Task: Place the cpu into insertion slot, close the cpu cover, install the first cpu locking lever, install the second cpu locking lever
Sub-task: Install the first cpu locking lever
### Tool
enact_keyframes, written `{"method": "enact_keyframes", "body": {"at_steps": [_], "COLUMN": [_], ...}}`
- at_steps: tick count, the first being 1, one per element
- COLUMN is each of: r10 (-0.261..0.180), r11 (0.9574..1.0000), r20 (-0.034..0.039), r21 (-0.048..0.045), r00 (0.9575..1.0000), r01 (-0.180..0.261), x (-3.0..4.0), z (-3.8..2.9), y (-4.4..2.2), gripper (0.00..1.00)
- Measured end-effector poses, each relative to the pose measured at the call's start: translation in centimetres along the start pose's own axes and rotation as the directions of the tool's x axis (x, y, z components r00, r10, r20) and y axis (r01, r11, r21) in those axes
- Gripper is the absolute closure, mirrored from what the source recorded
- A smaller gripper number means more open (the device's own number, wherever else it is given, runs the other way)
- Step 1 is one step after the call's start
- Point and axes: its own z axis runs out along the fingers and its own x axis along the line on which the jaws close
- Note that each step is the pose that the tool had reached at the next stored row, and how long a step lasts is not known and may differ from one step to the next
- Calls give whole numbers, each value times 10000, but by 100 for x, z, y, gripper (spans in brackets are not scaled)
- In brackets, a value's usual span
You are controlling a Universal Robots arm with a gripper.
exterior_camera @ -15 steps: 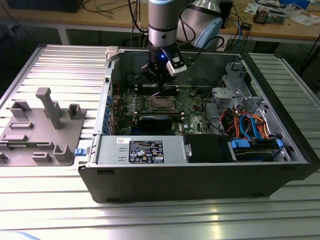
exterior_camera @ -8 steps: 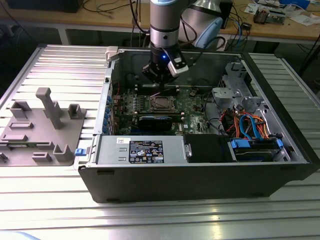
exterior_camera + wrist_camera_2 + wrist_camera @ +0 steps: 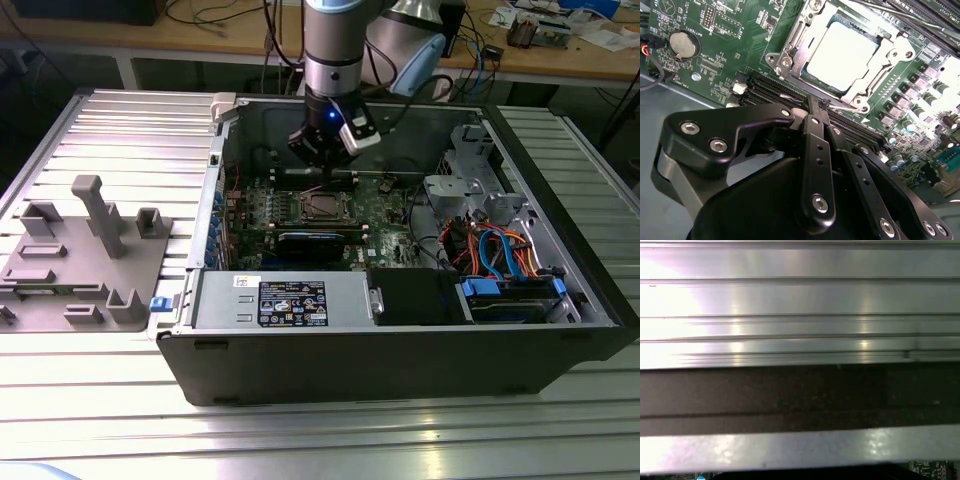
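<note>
Sitting in the insertion slot [image 3: 840,55], the cpu [image 3: 842,52] is seated on the green board [image 3: 715,75] with the cpu cover [image 3: 802,30] down around it, so those steps look done. Gripper [image 3: 820,107] fingers pinched together at a thin wire locking lever [image 3: 840,106] by the socket edge; whether either lever is latched I can't tell.

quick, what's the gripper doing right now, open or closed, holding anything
Gripper: shut, fingers pressed together, holding nothing visible, its tips beside the cpu cover that lies closed over the cpu.
</note>
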Motion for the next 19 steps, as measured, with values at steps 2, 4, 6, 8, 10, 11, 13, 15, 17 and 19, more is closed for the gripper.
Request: {"method": "enact_keyframes", "body": {"at_steps": [2, 4, 6, 8, 10, 11, 13, 15, 17, 19], "r10": [14, 15, 14, 15, 16, 14, 12, 11, 11, 12], "r11": [10000, 10000, 10000, 10000, 10000, 10000, 10000, 10000, 10000, 10000], "r20": [-15, -16, -17, -15, -4, 8, 50, 88, 88, 90], "r21": [2, 3, 3, 1, 2, 0, -3, -1, 2, 0], "r00": [10000, 10000, 10000, 10000, 10000, 10000, 10000, 10000, 10000, 10000], "r01": [-14, -15, -14, -15, -16, -14, -12, -11, -12, -12], "x": [-9, -13, -18, -21, -23, -25, -26, -26, -27, -31], "z": [5, 11, 13, 15, 16, 16, 17, 17, 19, 24], "y": [0, 0, 0, 0, 0, 0, 1, 0, -1, 0], "gripper": [89, 89, 89, 89, 89, 89, 89, 89, 89, 89]}}
